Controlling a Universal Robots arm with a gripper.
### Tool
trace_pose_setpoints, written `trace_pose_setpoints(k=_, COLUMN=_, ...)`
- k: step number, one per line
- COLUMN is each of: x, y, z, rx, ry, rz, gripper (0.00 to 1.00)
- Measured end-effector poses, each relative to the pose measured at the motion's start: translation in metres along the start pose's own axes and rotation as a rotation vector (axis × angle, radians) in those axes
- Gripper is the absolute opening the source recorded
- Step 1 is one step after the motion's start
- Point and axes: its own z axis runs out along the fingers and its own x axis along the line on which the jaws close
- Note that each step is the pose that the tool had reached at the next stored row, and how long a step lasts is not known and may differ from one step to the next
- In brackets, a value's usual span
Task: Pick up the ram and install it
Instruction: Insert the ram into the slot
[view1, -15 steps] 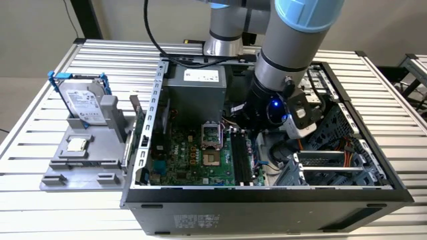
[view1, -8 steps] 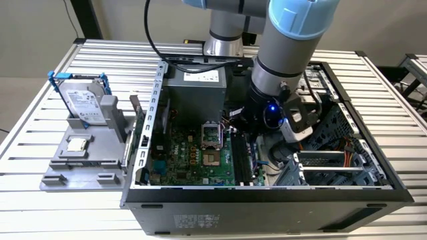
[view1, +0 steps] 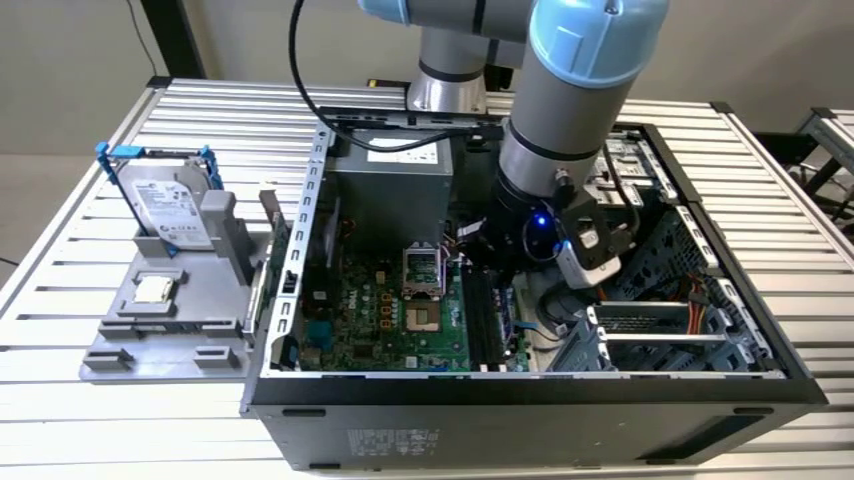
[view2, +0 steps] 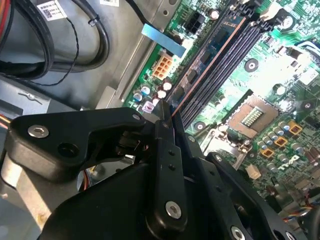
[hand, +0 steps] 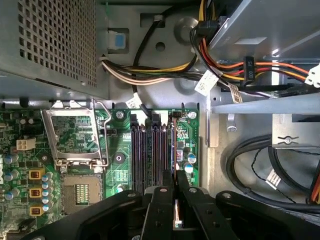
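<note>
My gripper hangs inside the open computer case, low over the motherboard's memory slots. The ram is a thin green stick seen edge-on. It stands along the outermost slot, the one nearest the case's cables. In both wrist views the black fingers are pressed together on the stick's near end, so my gripper is shut on it. In the first wrist view the ram runs straight out from between the fingertips of the gripper. I cannot tell how deep it sits in the slot.
An open processor socket lies beside the slots, and the power supply stands behind them. Cable bundles and a drive cage crowd the exterior view's right. Outside the case, a grey holder carries a blue-framed hard drive and a small silver chip.
</note>
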Motion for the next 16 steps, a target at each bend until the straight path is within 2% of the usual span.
trace_pose_setpoints(k=5, x=0.0035, y=-0.0026, z=0.0007, rx=0.0002, ry=-0.0002, rz=0.003, gripper=0.0)
trace_pose_setpoints(k=11, x=0.0043, y=-0.0035, z=0.0066, rx=0.0099, ry=-0.0013, rz=0.017, gripper=0.0)
trace_pose_setpoints(k=16, x=0.0043, y=-0.0051, z=0.0077, rx=0.0165, ry=-0.0021, rz=0.029, gripper=0.0)
